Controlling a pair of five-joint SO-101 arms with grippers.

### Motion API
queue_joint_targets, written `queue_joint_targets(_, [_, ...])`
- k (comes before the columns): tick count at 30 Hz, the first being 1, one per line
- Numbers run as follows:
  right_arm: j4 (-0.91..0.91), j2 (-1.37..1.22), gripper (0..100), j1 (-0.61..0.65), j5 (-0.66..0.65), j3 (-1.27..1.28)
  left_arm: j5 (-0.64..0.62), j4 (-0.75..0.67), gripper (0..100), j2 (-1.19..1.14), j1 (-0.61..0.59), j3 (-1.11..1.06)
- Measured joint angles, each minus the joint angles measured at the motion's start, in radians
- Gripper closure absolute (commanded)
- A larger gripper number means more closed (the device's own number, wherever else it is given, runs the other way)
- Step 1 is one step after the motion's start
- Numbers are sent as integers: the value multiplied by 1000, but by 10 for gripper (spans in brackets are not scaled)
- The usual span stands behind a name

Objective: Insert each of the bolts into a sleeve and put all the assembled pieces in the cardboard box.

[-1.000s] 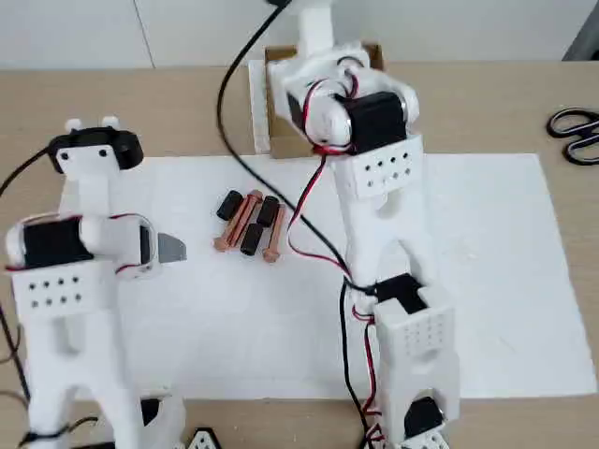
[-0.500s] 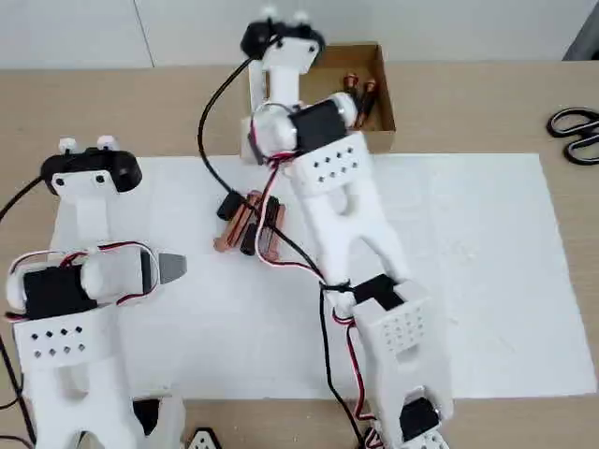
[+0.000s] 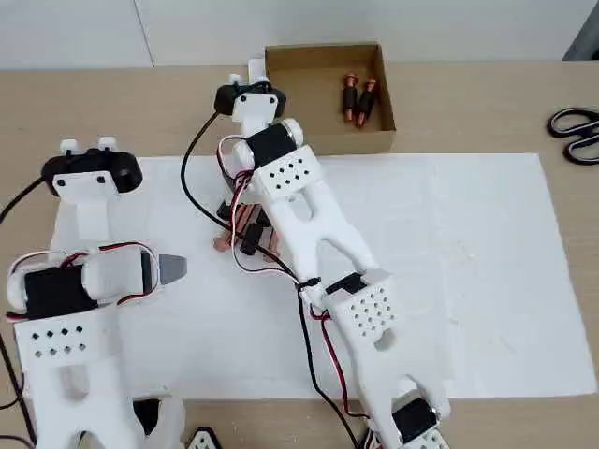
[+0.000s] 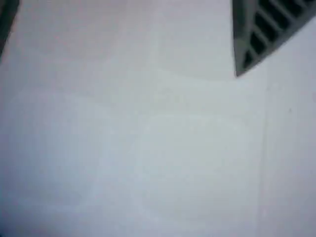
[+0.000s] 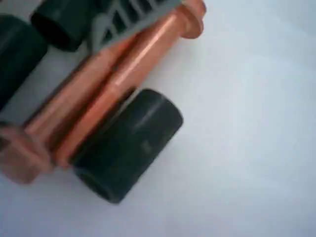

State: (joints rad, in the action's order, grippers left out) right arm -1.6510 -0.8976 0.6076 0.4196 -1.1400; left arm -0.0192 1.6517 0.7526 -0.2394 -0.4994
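Cardboard box (image 3: 309,65): two assembled pieces (image 3: 358,98) are contained; loose bolts (image 5: 113,79) and sleeves (image 5: 128,143) are laid near it; right pincer (image 5: 133,17) is held above them, its opening cannot be told.

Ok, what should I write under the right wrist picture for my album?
Close-up of two copper bolts side by side, with black sleeves beside them, on a white sheet.

The bolts (image 5: 123,74) are copper-orange and the sleeves (image 5: 128,143) matt black. The sheet (image 3: 449,253) is plain white, the cardboard box (image 3: 309,58) brown, the counter (image 3: 140,103) pale tan. The arms (image 3: 309,215) are white with black motors (image 3: 271,145). The scissors (image 3: 576,134) are black.
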Motion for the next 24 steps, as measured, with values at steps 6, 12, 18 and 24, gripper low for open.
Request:
queue_joint_targets(6, [57,-41,844,0,0,0,0,0,712,0,0,0])
queue_joint_targets(12, [77,-69,844,2,0,0,0,0,712,0,0,0])
queue_joint_targets(18, [77,-78,844,-8,0,0,0,0,712,0,0,0])
queue_joint_targets(24, [77,-78,844,-26,2,6,0,0,712,0,0,0])
